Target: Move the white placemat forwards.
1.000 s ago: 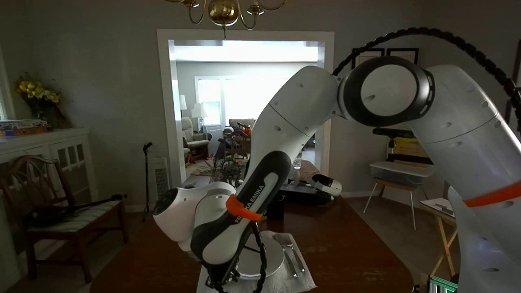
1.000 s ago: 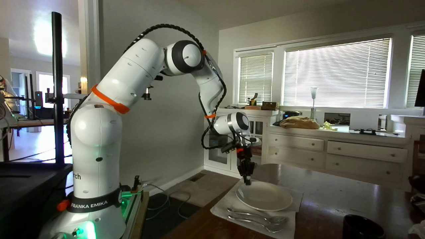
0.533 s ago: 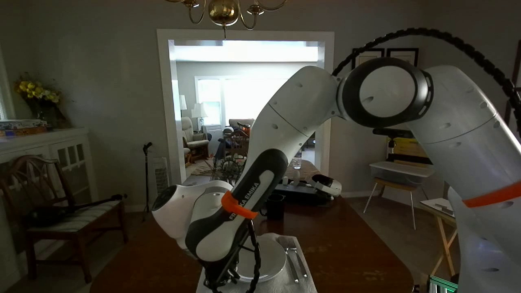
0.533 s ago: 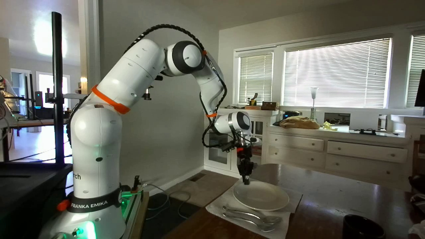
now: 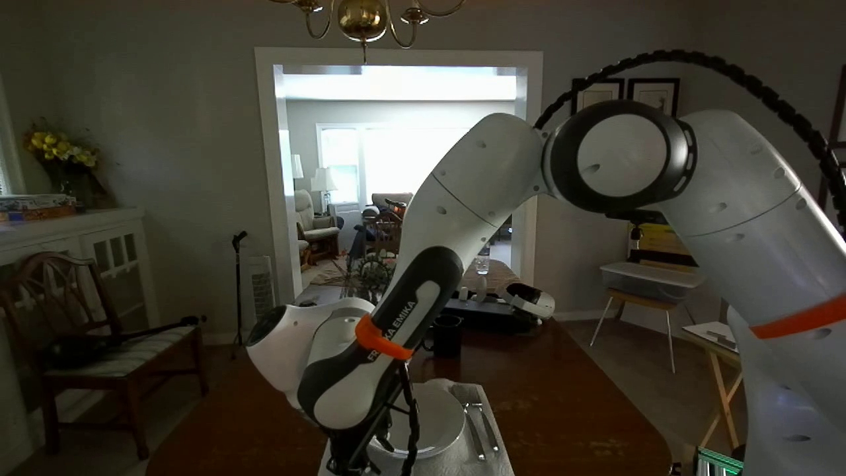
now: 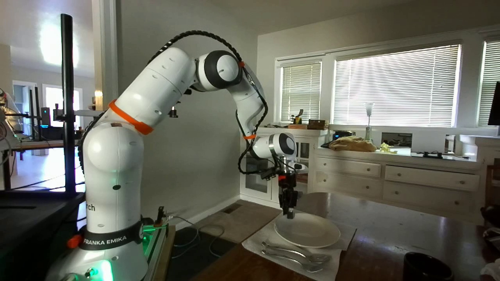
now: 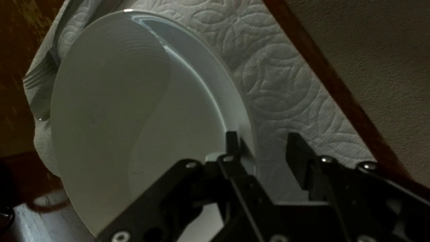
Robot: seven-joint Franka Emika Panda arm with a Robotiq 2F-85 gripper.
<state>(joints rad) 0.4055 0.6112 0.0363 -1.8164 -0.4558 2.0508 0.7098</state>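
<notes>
The white placemat (image 5: pixel 456 467) is a pale embossed mat on the wooden table; it also shows in an exterior view (image 6: pixel 259 240) and the wrist view (image 7: pixel 272 75). A round white plate (image 6: pixel 308 230) rests on it, also seen in the wrist view (image 7: pixel 111 111). Cutlery (image 6: pixel 291 257) lies beside the plate on the mat. My gripper (image 7: pixel 263 137) is open at the plate's rim. One finger is over the inside of the plate, the other outside it above the mat. Whether the fingers touch anything is unclear. The gripper (image 6: pixel 289 214) points down at the plate's far-left edge.
A black mug (image 5: pixel 447 336) stands on the table (image 5: pixel 562 410) beyond the mat, also in an exterior view (image 6: pixel 425 267). A white headset (image 5: pixel 529 301) lies farther back. In the wrist view the table edge (image 7: pixel 336 84) runs close along the mat, with carpet below.
The mat, plate and cutlery shifted slightly toward the robot's base between one and half a second ago, then stayed still. The arm has since dipped slightly.
</notes>
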